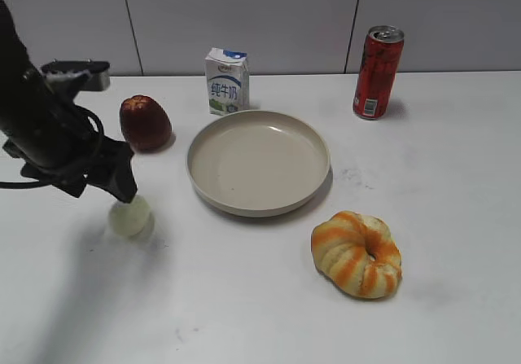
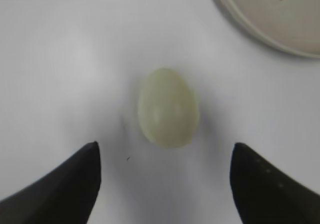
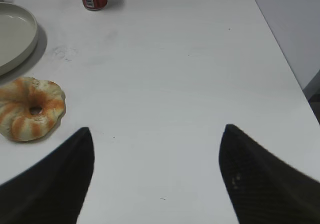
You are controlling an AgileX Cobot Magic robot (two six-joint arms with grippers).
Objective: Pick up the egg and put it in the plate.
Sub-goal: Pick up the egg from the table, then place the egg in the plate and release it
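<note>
**Ana:** On the left side of the white table (image 1: 456, 242), the left gripper (image 1: 122, 191) is hanging right over the egg (image 1: 130, 216). Its fingers (image 2: 60, 184) are standing wide apart, one to each side, and neither is touching the shell.

**Ben:** Where is the egg sitting relative to the plate (image 1: 259, 162)?

**Ana:** It is lying on the bare tabletop, to the left of the plate and a little nearer the camera, clearly outside the rim. The left wrist view is showing the pale green oval centred between the two dark fingertips, with the plate's edge peeking in at the top right corner.

**Ben:** And the right gripper (image 3: 155, 179)?

**Ana:** It is spread open too, gripping nothing, and looking over bare table on the right side. The striped bread ring (image 3: 30, 108) is lying ahead of it to the left, near the plate.

**Ben:** What else is standing around?

**Ana:** A dark red apple (image 1: 145, 123) is sitting behind the egg, a milk carton (image 1: 226, 81) is standing just beyond the plate, and a red can (image 1: 378, 72) is standing upright at the back right.
</note>
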